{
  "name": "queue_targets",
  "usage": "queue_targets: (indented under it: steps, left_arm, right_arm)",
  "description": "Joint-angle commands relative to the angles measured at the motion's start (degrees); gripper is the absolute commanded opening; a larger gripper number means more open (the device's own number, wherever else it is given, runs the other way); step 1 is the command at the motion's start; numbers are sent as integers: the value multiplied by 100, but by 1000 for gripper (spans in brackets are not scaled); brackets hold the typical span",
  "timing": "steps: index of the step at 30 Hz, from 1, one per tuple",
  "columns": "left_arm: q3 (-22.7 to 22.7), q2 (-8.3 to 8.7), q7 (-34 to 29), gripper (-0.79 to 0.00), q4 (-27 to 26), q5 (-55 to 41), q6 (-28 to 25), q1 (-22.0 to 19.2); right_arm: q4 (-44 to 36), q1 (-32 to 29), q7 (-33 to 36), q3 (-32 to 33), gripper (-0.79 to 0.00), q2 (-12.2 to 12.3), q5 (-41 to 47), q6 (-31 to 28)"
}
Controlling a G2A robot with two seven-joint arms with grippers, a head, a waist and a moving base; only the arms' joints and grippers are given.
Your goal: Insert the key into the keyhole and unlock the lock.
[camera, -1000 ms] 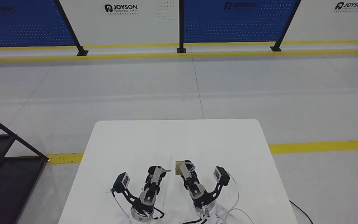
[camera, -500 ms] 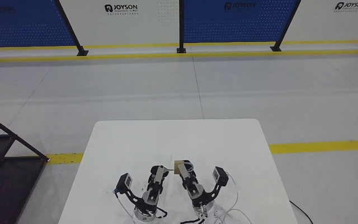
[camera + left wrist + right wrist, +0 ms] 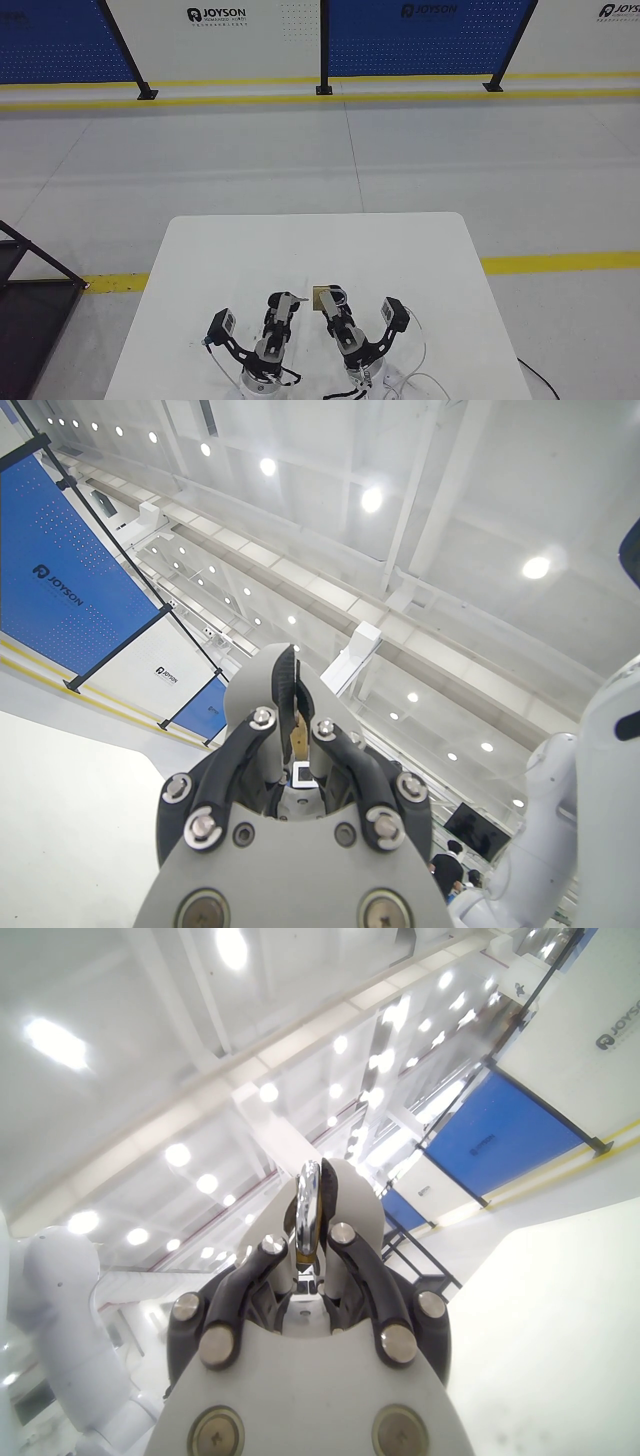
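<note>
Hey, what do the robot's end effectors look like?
The left end effector and right end effector match: pale grey fingers with black ribbed pads, black curved links on silver bolts, a grey plate with two brass-coloured screws. White cables run from the right wrist.

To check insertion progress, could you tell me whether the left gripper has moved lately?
Yes, slightly: the left gripper edged toward the brass padlock and the white table's far edge.
</note>
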Motion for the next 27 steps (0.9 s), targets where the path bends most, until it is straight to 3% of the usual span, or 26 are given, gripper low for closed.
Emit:
queue_targets:
  steps: [1,27]
  left_arm:
    - [-17,-12,-16,-785,3,2,-16,6]
    - [-14,-243,-47,-785,191,-55,-47,-78]
  right_arm:
    - [-2,-6,16,10,-785,-5,3,-14]
    - [-2,-63,181,65,-785,-117,147,57]
